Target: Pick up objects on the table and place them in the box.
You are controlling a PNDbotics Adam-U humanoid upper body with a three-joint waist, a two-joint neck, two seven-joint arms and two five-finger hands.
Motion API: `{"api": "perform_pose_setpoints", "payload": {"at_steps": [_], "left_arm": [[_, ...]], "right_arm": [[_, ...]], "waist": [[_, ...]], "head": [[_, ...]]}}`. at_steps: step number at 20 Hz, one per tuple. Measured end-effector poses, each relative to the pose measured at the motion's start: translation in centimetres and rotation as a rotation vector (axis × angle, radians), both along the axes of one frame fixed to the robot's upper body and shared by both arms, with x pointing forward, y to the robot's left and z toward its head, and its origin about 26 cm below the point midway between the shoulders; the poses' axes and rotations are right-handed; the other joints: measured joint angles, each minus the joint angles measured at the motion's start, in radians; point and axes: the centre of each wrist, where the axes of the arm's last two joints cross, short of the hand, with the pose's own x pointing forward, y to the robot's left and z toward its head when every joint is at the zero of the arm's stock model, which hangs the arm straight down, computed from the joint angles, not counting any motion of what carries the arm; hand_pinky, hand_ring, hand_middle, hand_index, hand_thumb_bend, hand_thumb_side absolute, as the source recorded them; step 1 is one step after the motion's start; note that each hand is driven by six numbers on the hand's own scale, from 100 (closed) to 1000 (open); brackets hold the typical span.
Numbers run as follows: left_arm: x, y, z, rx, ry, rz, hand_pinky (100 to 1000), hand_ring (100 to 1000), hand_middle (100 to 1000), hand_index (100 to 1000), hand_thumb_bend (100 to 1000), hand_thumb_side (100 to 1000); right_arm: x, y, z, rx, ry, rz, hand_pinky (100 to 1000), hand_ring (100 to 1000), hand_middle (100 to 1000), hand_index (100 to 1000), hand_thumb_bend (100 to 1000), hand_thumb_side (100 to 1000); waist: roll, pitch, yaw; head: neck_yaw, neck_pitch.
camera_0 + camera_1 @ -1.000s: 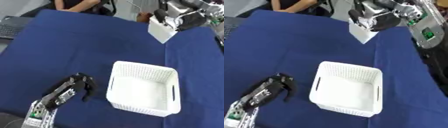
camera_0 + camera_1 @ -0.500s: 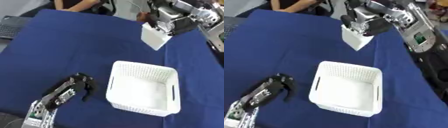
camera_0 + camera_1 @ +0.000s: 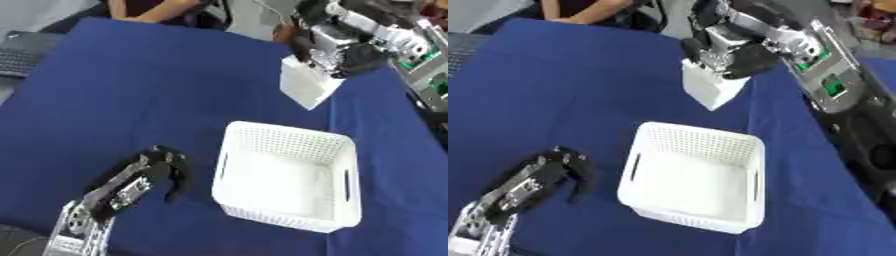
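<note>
Gripping a white rectangular block (image 3: 709, 87) from above, the right hand (image 3: 726, 54) had its fingers curled round the block's top, holding it tilted in the air beyond the far rim of the white perforated plastic basket (image 3: 343, 150). Left hand (image 3: 162, 167) hovered above the blue tablecloth (image 3: 131, 90) just left of the basket, fingers curled, holding nothing.

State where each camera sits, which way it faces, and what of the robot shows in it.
Left eye view: in the head, looking down at the blue table; left hand lower left, right hand top right holding a white block.
Right eye view: beside it, same aim, more of the right arm.
Shared: both show the white basket, hands and block.
</note>
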Motion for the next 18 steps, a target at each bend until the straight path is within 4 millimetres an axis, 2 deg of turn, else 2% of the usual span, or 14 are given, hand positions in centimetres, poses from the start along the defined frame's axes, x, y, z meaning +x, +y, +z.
{"api": "perform_pose_setpoints", "payload": {"at_steps": [7, 8, 9, 14, 15, 16, 18], "left_arm": [[0.1, 0.0, 0.1, 0.0, -0.004, -0.002, 163, 257, 409, 674, 104, 922], [0.1, 0.0, 0.1, 0.0, -0.005, -0.002, 163, 257, 409, 674, 104, 922], [0.1, -0.1, 0.1, 0.0, -0.006, -0.003, 163, 257, 409, 674, 104, 923], [0.1, -0.1, 0.2, 0.0, -0.007, -0.004, 163, 257, 409, 674, 104, 923], [0.2, -0.1, 0.2, 0.0, -0.007, -0.004, 163, 257, 409, 674, 112, 924], [0.2, -0.1, 0.2, 0.0, -0.007, -0.004, 163, 257, 409, 674, 104, 923], [0.2, -0.1, 0.2, 0.001, -0.007, -0.005, 163, 257, 410, 674, 105, 923]], "right_arm": [[0.3, 0.2, -2.0, -0.014, 0.066, -0.015, 100, 100, 100, 193, 100, 695], [0.3, 0.2, -2.4, -0.017, 0.076, -0.019, 100, 100, 100, 193, 100, 657], [0.3, 0.3, -2.7, -0.021, 0.082, -0.022, 100, 100, 100, 193, 100, 692], [0.6, 0.3, -4.5, -0.05, 0.119, -0.048, 100, 100, 100, 192, 100, 683], [0.6, 0.3, -4.9, -0.055, 0.126, -0.054, 100, 100, 100, 192, 100, 750], [0.6, 0.3, -5.3, -0.06, 0.132, -0.058, 100, 100, 100, 192, 100, 682], [0.7, 0.3, -5.7, -0.066, 0.139, -0.063, 100, 100, 100, 192, 100, 681]], "waist": [[0.0, 0.004, 0.001], [0.0, 0.005, 0.001], [0.0, 0.005, 0.001], [0.003, 0.006, 0.003], [0.004, 0.006, 0.003], [0.004, 0.006, 0.003], [0.004, 0.007, 0.003]], "head": [[0.0, 0.0], [0.0, 0.0], [0.0, 0.0], [0.0, -0.001], [0.0, -0.001], [0.0, -0.001], [0.0, -0.001]]}}
